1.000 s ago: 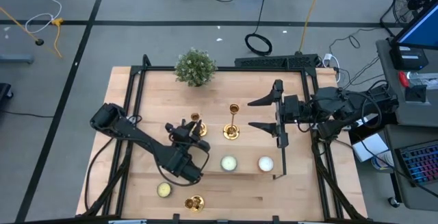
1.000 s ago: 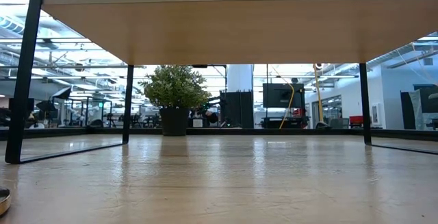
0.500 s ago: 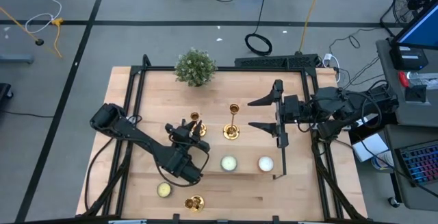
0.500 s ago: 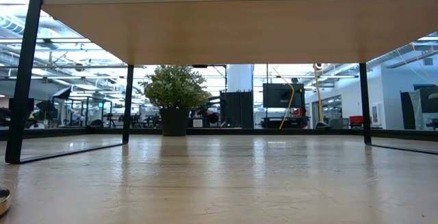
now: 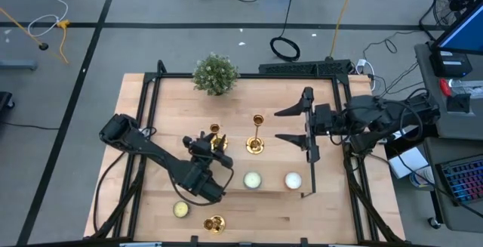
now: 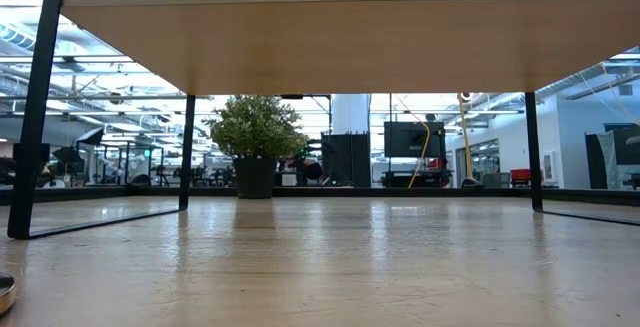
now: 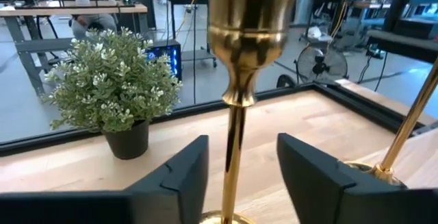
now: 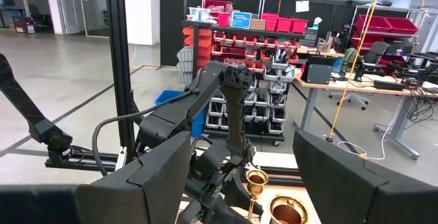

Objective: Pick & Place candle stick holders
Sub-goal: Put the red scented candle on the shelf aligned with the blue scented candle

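Candle stick holder (image 7: pixel 236 80) between parted left claw (image 7: pixel 236 176) fingers

From above, the left gripper (image 5: pixel 214 143) sits at a gold candle stick holder (image 5: pixel 214 134) mid-bench, with a second holder (image 5: pixel 256 135) upright just beside it and a third (image 5: pixel 214 223) near the front edge of the bench (image 5: pixel 302 213). The right gripper (image 5: pixel 293 125) hangs past the second holder (jaws spread wide, nothing between them). Three round candles (image 5: pixel 252 180) lie along the front, and a bushy plant (image 5: pixel 215 74) stands at the back.
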### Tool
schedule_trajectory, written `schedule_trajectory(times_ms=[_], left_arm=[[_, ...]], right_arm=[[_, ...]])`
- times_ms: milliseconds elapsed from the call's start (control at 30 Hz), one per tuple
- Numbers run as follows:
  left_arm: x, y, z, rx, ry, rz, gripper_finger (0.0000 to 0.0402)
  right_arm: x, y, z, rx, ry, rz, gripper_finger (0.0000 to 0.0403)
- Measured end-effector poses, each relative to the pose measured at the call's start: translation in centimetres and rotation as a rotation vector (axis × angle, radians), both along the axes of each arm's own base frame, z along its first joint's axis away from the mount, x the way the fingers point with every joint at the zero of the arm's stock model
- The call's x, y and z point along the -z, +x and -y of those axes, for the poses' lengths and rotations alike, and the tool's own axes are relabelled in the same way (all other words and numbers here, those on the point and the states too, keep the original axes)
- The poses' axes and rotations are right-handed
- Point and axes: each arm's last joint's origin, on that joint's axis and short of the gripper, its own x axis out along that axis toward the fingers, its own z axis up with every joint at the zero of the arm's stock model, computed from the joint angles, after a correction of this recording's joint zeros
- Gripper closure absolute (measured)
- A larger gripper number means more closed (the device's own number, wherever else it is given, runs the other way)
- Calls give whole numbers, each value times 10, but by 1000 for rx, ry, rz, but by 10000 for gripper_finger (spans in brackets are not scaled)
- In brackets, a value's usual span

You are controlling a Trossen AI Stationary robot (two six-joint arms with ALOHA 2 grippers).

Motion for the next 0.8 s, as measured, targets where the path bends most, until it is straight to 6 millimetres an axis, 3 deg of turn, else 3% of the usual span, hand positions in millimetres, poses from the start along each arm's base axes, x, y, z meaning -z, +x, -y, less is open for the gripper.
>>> schedule_trajectory(times_ms=[233, 567, 800], left_arm=[[-5, -3, -1, -20, -43, -38, 170], [-8, -21, 14, -13, -94, 18, 165], [-26, -27, 36, 49, -139, 40, 165]], right_arm=[[-1, -2, 1, 0, 9, 5, 145], [-1, -3, -2, -12, 35, 5, 145], [-2, -3, -2, -12, 51, 12, 145]])
